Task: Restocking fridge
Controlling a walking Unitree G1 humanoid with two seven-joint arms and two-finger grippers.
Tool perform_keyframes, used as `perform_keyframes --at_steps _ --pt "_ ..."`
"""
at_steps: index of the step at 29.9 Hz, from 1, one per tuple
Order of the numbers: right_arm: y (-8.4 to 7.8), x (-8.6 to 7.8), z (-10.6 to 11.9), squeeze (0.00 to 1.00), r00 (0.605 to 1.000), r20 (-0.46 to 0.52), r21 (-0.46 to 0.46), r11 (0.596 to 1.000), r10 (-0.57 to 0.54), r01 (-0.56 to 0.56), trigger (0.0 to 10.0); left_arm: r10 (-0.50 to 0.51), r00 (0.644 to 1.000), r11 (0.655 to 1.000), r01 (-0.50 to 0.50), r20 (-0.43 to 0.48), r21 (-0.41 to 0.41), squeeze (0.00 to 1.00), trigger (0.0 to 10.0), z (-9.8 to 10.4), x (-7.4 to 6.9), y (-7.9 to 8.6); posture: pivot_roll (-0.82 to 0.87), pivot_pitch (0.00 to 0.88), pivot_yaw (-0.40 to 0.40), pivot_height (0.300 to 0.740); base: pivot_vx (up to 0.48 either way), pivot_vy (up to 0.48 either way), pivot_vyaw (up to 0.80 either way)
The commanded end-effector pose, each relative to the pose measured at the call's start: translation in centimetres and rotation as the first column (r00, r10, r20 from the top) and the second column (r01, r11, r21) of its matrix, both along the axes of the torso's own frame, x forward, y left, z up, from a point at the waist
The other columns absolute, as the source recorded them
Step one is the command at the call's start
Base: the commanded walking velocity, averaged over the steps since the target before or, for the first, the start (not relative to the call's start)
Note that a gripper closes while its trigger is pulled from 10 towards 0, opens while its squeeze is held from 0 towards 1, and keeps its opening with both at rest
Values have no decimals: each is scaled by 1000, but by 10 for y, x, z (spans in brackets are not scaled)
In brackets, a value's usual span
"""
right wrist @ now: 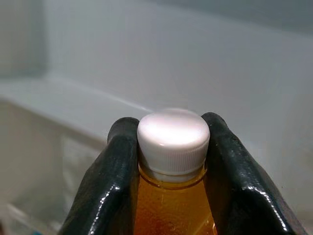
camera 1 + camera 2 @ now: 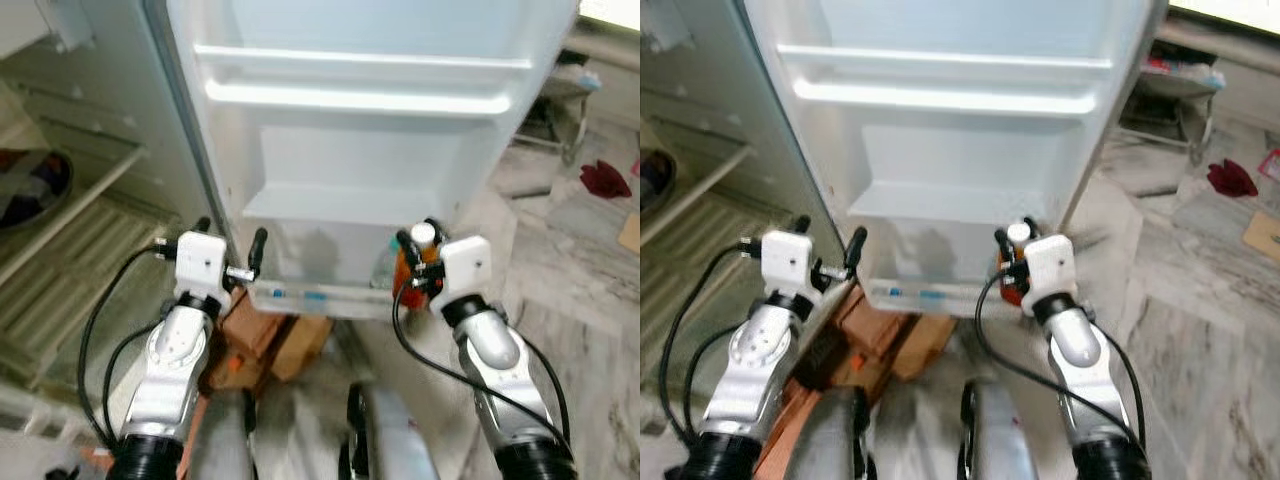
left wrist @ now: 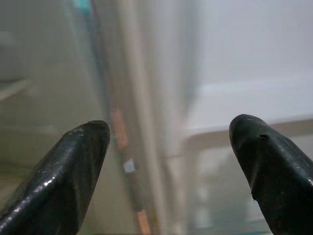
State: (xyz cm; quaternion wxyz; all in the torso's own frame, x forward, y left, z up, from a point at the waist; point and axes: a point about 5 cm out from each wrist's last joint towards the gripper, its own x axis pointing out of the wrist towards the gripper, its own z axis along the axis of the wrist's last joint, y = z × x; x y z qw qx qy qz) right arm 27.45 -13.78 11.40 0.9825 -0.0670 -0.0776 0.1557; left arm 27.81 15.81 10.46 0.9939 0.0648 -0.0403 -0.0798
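Observation:
The open fridge door [image 2: 360, 130] stands in front of me, its white shelves facing me. My right gripper [image 2: 417, 252] is shut on the neck of an orange drink bottle [image 2: 408, 272] with a white cap [image 1: 173, 140], held upright at the right end of the bottom door shelf [image 2: 320, 292]. In the right wrist view both black fingers [image 1: 115, 181] clamp just under the cap. My left gripper [image 2: 231, 244] is open with nothing between its fingers [image 3: 73, 166], held at the door's left edge, level with the bottom shelf.
The fridge body with ribbed shelves [image 2: 70, 250] lies to the left. Brown cardboard boxes [image 2: 265, 335] sit on the floor under the door. A red cloth [image 2: 605, 178] and a metal rack [image 2: 555, 110] are on the marble floor at the right.

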Motion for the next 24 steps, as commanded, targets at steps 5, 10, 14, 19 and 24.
perform_keyframes --at_steps 5,10,14,19,24 --pt "6 -3 9 0 997 37 2 998 70 -70 10000 15 1000 1000 -15 -15 -8 0 10000 -3 -3 -2 -22 83 -1 616 0 0 0" --pt "14 -5 14 0 989 38 -5 990 143 -143 10000 -9 1000 1000 9 -5 -7 0 10000 4 -2 -6 -3 123 -21 616 0 0 0" --pt "25 1 8 0 978 8 -19 977 211 -210 10000 -25 1000 999 25 4 24 0 10000 4 -3 -3 13 167 -51 616 0 0 0" --pt "38 10 5 0 949 9 -95 945 315 -313 10000 12 1000 1000 -12 4 16 0 10000 7 -2 1 20 210 -30 576 0 0 0" --pt "43 18 4 0 941 7 -123 934 337 -334 10000 7 1000 1000 -7 17 9 0 10000 12 -1 2 27 244 -39 561 0 0 0"
